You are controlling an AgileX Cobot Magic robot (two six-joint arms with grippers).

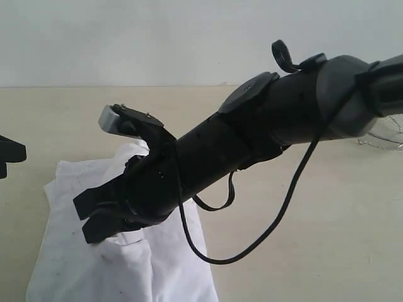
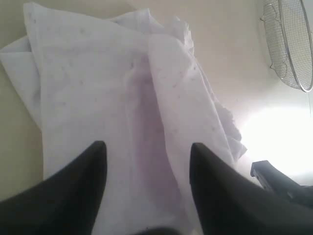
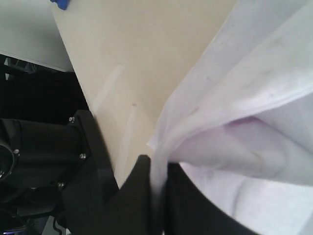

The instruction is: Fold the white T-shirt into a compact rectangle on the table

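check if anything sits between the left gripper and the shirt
Nothing visible does. The left gripper stands open, with only the shirt ahead of it. The basket sits off to the side, and the right gripper is shut on a shirt edge.

You had nothing readable in any of the three views: no words, numbers, brands or signs. The white T-shirt (image 2: 146, 98) showed only a faint pinkish tint through its cloth in the left wrist view, too washed out for you to make out a single letter.
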